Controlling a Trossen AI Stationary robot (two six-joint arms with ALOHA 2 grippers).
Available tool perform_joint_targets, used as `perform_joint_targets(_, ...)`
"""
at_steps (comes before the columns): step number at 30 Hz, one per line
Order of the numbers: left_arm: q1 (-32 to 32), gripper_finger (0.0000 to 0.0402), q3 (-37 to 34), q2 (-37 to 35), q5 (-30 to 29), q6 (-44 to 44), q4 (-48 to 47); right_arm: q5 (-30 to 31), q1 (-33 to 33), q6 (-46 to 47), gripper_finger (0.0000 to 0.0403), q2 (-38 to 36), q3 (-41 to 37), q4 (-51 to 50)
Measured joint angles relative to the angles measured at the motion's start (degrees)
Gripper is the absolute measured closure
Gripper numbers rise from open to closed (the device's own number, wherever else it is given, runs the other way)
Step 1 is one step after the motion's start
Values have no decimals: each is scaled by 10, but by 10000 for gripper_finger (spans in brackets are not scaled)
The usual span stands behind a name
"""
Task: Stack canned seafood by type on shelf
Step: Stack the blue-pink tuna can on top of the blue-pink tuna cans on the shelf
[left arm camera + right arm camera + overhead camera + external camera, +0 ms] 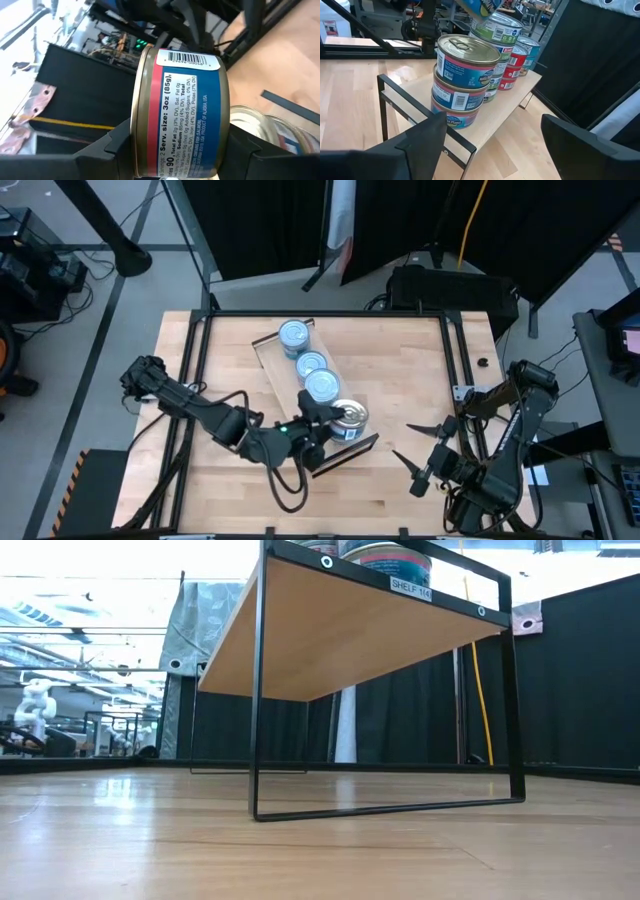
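From my overhead camera I count four stacks of canned seafood (322,385) in a row along the shelf (268,356), whose long axis runs diagonally across the tabletop (400,380). Three stacks show light-blue tops, and the one at the near end (349,416) shows a silvery top. Only my right wrist camera reveals that near stack (462,82) as three tins high, with a pull-tab lid.

The left gripper (318,428) hovers just beside that near end, clenched on a single tin (177,112). My left wrist camera shows this tin held upright, with the barcode and the blue and red label facing out.

The right gripper (425,452) waits well apart from the shelf with its fingers (420,140) spread and empty.
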Motion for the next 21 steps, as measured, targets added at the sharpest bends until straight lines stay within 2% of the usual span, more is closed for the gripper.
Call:
perform_joint_targets(4,1,204,0,2,18,-4,-6,0,0,-5,90,0,0,1)
perform_joint_targets(16,5,204,0,25,-1,9,-49,0,1,-13,90,0,0,8)
perform_joint_targets(21,-10,204,0,27,-6,65,-42,0,1,-14,90,0,0,9)
